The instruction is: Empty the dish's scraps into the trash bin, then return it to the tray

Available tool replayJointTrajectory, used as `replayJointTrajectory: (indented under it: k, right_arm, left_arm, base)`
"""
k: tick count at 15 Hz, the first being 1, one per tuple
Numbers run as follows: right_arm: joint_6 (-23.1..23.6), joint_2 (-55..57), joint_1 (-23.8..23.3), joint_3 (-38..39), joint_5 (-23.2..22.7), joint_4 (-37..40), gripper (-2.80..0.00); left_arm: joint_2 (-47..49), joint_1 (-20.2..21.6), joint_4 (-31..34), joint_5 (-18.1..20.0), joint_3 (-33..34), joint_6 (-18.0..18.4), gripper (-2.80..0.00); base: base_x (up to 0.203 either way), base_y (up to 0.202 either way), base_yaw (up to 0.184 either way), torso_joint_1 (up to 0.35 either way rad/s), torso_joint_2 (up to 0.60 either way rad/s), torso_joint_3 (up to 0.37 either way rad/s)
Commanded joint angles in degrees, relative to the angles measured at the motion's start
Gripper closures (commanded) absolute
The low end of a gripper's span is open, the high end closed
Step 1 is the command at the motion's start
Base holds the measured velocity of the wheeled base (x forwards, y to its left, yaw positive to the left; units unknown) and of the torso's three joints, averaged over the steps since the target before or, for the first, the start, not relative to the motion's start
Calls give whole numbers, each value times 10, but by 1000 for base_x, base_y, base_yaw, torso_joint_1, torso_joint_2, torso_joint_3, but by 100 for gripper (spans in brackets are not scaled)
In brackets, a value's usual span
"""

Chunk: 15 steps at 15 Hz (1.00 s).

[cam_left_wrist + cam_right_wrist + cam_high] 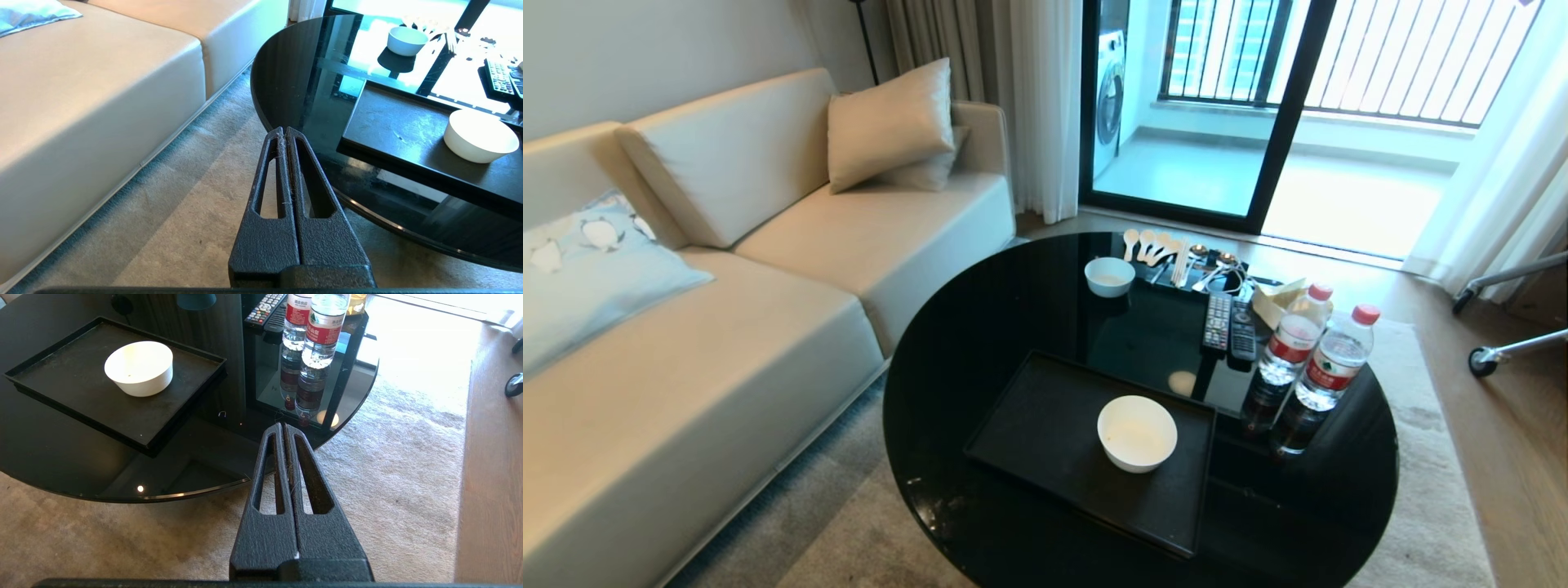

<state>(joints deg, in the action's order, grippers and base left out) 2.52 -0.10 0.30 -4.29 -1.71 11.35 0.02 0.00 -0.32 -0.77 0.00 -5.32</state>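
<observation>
The dish (1137, 433), a deep white bowl, stands upright on the right half of the black tray (1037, 425) on a round black glass table. Its inside looks bare apart from a tiny speck. The left wrist view shows the dish (480, 136) on the tray (392, 130), and so does the right wrist view, dish (139, 367) on tray (61, 375). My left gripper (284, 130) is shut and empty, low over the carpet at the table's near-left edge. My right gripper (282, 425) is shut and empty at the near-right edge. Scraps and trash bin are out of view.
A smaller white bowl (1109, 276), spoons (1152, 243), two remotes (1229, 325) and two water bottles (1327, 359) occupy the table's far and right side. A beige sofa (727, 327) runs along the left. A wheeled stand's leg (1494, 355) sits at the right.
</observation>
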Motion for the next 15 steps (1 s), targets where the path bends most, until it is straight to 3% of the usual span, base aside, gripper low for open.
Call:
replayJointTrajectory:
  k: [1,15]
  right_arm:
    - [-1,1,0,-2,-1,1,0]
    - [-9,1,0,-2,1,1,0]
  left_arm:
    - [0,0,0,0,0,0,0]
    - [0,0,0,0,0,0,0]
  base:
    - [0,0,0,0,0,0]
    - [0,0,0,0,0,0]
